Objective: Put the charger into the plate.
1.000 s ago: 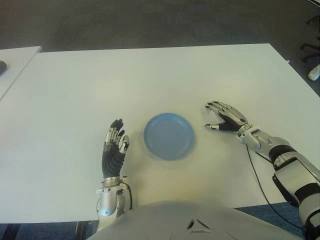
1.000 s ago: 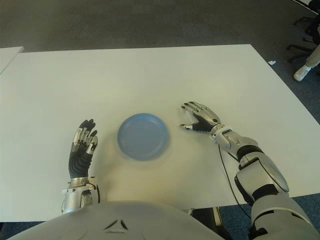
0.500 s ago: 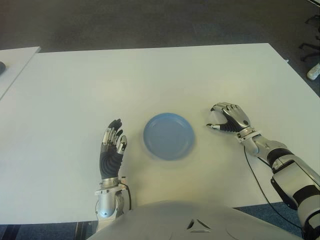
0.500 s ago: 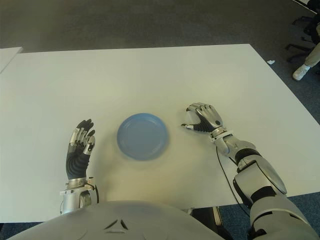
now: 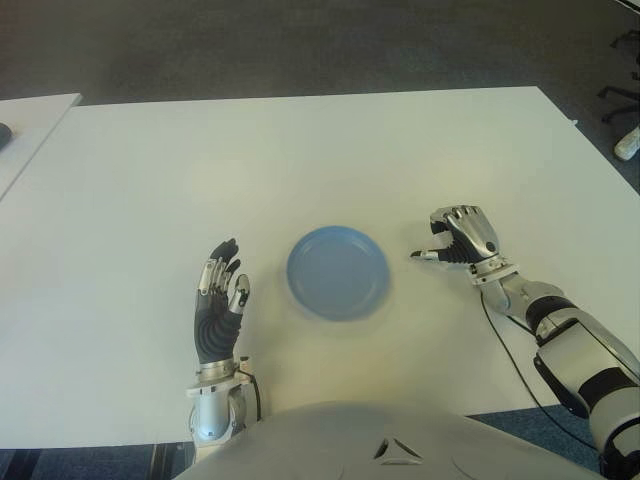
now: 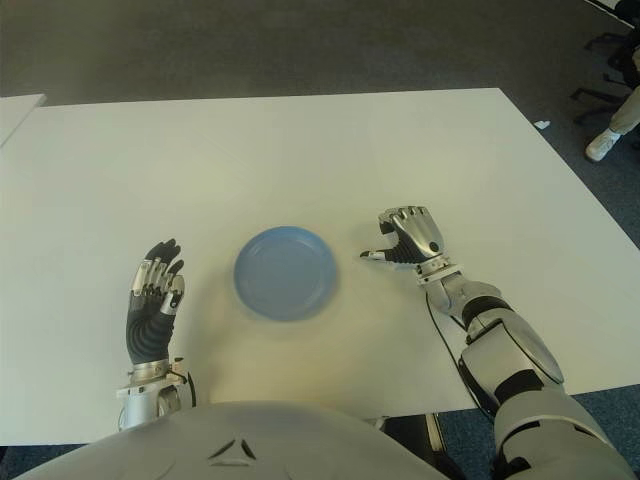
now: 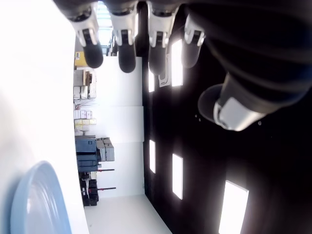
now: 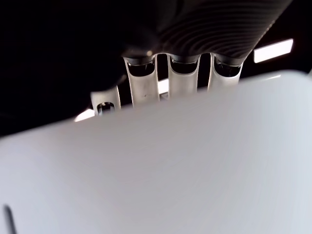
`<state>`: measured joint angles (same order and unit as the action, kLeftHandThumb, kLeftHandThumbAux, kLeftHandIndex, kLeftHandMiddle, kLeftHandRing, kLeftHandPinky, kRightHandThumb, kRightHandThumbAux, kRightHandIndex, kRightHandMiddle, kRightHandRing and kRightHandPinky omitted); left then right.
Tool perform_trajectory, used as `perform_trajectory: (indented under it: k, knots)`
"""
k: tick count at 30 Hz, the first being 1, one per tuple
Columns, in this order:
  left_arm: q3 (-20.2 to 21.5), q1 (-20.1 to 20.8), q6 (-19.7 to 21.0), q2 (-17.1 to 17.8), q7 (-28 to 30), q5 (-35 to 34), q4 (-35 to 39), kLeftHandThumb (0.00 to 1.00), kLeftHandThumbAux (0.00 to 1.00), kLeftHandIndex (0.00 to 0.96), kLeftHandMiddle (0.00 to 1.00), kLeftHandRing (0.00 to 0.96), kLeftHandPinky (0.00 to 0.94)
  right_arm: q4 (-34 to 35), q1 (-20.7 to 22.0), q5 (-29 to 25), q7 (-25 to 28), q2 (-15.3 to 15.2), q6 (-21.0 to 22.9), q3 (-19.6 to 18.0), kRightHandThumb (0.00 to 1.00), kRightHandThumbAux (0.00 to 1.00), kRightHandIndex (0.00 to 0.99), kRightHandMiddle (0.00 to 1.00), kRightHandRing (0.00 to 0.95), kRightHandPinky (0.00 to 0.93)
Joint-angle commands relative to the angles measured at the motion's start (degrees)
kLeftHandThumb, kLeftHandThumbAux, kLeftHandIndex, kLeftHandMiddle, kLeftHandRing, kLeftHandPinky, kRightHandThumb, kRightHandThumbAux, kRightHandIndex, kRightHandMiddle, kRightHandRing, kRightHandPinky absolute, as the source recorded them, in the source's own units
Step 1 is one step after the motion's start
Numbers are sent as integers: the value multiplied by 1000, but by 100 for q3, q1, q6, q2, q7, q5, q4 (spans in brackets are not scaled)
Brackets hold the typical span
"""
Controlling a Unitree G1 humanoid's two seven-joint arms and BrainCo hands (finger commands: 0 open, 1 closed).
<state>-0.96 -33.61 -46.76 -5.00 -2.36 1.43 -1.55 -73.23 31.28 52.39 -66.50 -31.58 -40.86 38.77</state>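
Note:
A round blue plate (image 5: 337,272) lies on the white table (image 5: 300,150), near its front middle. My right hand (image 5: 455,240) is just right of the plate, low over the table, its fingers curled and the thumb pointing at the plate. In the right wrist view a smooth white body, the charger (image 8: 170,161), fills the palm under the curled fingers (image 8: 183,80). The eye views do not show the charger; the hand hides it. My left hand (image 5: 218,300) stands upright left of the plate, fingers spread, holding nothing.
A second white table (image 5: 30,120) adjoins at the far left. Dark carpet lies beyond the far edge. A chair base (image 5: 625,95) and a person's shoe (image 6: 603,145) show at the right. A thin cable (image 5: 505,345) trails from my right wrist.
My right hand's fingers went from spread to curled and it turned a little beside the plate. The left hand slid slightly left and nearer. The plate stayed put.

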Motion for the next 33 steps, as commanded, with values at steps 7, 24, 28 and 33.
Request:
perform_trajectory:
  k: [7,24,28,33]
  knots:
    - [137,191,-570,-58,-112,44,-517,310,519,156,166,150,159,-51,17,57,-307,366,217,67,773,646,805,879,878,905]
    - [326,664,-1700,14,-22,44,-1343,220,527,167,175,154,151,-18,17,9,-97,297,69,55,898,659,848,893,897,891]
    - [333,703,-1745,29,-13,26,-1409,217,529,166,177,155,155,-22,17,8,-95,300,85,52,901,661,849,893,896,890]
    - [335,783,-1778,24,-17,36,-1466,221,531,168,184,163,162,-30,27,21,-105,305,111,60,895,665,850,893,896,892]
